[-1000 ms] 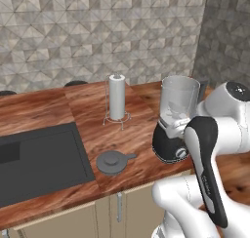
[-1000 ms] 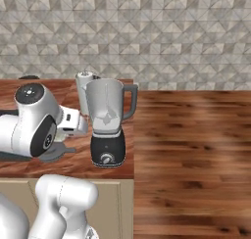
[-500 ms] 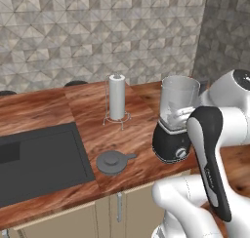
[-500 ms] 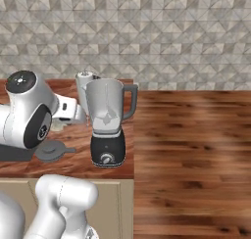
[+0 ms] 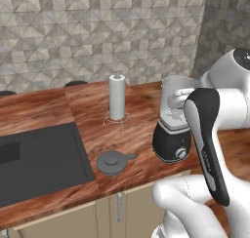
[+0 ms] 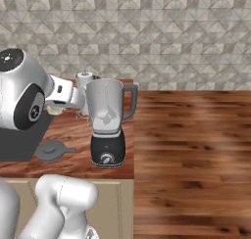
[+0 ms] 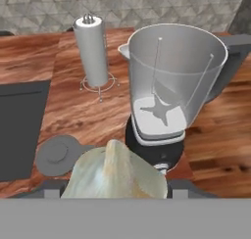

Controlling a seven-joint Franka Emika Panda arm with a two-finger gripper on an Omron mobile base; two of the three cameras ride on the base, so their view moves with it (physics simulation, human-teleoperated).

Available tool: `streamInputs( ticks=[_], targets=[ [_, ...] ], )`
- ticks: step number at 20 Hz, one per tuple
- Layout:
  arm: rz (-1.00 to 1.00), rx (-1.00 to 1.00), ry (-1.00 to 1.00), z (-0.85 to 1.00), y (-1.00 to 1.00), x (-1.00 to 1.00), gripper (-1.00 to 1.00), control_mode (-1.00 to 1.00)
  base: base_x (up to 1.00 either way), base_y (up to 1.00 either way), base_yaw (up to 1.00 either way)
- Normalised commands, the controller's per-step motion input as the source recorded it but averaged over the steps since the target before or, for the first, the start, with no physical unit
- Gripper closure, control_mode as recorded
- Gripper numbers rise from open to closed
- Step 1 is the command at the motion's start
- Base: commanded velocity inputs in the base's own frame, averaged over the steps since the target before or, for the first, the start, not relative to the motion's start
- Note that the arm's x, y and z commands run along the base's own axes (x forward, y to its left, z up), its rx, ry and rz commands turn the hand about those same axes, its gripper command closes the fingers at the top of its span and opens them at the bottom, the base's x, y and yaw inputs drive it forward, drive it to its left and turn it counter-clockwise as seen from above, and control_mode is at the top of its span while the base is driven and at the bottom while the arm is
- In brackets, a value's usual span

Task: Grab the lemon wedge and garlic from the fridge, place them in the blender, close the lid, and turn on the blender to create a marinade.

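Observation:
The garlic (image 7: 115, 175), a pale whitish lump, sits between my gripper's (image 7: 116, 186) dark fingertips (image 7: 54, 189), and the gripper is shut on it. The hand hovers close in front of the blender (image 7: 171, 86), a little above its black base. The clear jar stands open-topped, with just the blade at its bottom. In the right base view my gripper (image 6: 56, 108) is left of the blender (image 6: 107, 125), beside the jar. The dark-grey lid (image 5: 113, 161) lies flat on the counter left of the blender (image 5: 172, 129). The lemon wedge and the fridge are out of view.
A white paper-towel roll (image 5: 116, 96) on a wire stand rises behind the lid. A dark sink (image 5: 34, 159) is set into the wooden counter at the left. My own forearm (image 5: 207, 144) crosses in front of the blender's right side.
The arm has swung up, lifting the hand with the garlic. Blender, lid and paper-towel roll have not moved.

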Motion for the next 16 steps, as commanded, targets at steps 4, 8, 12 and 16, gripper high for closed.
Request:
streamInputs(
  ticks=[4,8,12,16],
  targets=[
    [-0.10,0.00,-0.07,0.38,-0.18,0.28,1.00,-1.00,0.00,0.00,0.00],
    [-0.09,0.00,-0.03,0.30,-0.21,0.41,1.00,-1.00,0.00,0.00,0.00],
    [-0.08,0.00,0.00,0.06,-0.26,0.55,1.00,-1.00,0.00,0.00,0.00],
    [-0.06,0.00,0.01,0.00,-0.25,0.64,1.00,-1.00,0.00,0.00,0.00]
  ],
)
